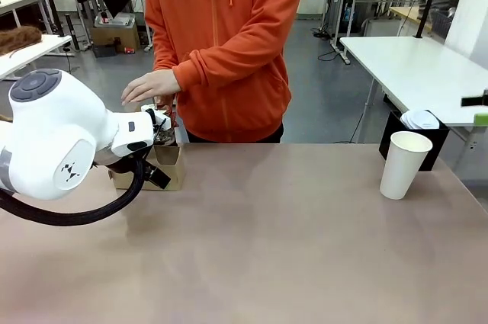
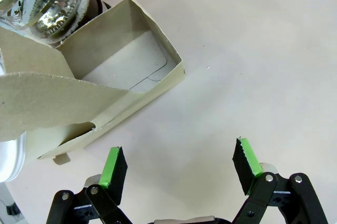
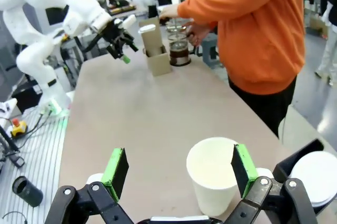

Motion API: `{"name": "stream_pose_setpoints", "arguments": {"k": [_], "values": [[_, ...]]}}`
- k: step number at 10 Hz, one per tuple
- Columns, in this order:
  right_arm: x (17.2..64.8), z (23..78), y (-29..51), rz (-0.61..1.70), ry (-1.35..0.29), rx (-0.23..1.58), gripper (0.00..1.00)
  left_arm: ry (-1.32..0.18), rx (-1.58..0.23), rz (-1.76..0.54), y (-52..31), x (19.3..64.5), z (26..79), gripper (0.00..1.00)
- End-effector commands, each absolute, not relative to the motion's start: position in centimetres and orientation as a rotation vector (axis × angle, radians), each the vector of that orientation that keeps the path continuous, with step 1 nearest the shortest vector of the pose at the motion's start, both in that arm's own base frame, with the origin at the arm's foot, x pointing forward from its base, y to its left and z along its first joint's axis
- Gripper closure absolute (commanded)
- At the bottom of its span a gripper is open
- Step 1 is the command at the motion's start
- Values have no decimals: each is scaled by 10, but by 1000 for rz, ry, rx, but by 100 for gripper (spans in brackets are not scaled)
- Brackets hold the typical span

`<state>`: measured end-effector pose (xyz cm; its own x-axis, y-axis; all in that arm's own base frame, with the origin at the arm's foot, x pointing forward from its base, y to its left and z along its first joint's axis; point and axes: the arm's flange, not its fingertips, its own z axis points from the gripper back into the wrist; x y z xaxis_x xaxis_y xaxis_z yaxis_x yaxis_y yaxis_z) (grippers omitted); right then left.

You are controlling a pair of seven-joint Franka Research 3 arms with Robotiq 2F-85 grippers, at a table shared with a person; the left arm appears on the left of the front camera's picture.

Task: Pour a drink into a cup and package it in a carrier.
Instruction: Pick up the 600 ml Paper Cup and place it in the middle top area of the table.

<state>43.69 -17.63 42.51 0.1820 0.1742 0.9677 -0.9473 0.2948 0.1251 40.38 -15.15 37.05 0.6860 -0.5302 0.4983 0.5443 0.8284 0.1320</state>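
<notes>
The brown cardboard carrier (image 1: 169, 165) (image 2: 124, 68) (image 3: 157, 50) stands at the table's far left, one pocket holding a white-lidded cup, the other empty. My left gripper (image 2: 179, 167) (image 1: 158, 176) (image 3: 122, 51) hovers open just in front of it, with nothing between the fingers. Behind the carrier is the glass pitcher (image 3: 179, 49) (image 2: 50, 2) with the dark drink (image 3: 179, 56); a person's hands (image 1: 150, 85) rest on it. The white paper cup (image 1: 404, 164) (image 3: 213, 179) stands upright at the far right, unlidded. My right gripper (image 3: 179, 174) is open, and the cup stands just ahead of its fingers.
A person in an orange hoodie (image 1: 225, 42) stands at the far edge. A black box (image 1: 415, 135) holding white lids (image 3: 318, 174) sits behind the cup. Bare tabletop (image 1: 267, 240) stretches between carrier and cup. A white round lid (image 2: 9, 155) sits on the cup in the carrier.
</notes>
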Motion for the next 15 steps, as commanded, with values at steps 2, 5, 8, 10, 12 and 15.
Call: {"name": "stream_pose_setpoints", "arguments": {"k": [2, 5, 8, 10, 12, 15], "values": [[450, 407, -174, 981, -1132, 921, 0, -550, -28, -602, -151, 404, 371, 0], [447, 395, -174, 966, -1094, 941, 0, -550, -28, -602, -151, 404, 371, 0], [450, 397, -175, 950, -1120, 938, 0, -550, -28, -602, -151, 404, 371, 0], [451, 359, -171, 904, -1322, 933, 0, -550, -28, -602, -151, 404, 371, 0], [445, 327, -176, 905, -1425, 955, 0, -550, -28, -602, -151, 404, 371, 0], [443, 289, -183, 921, -1434, 964, 0, -550, -28, -602, -151, 404, 371, 0]]}}
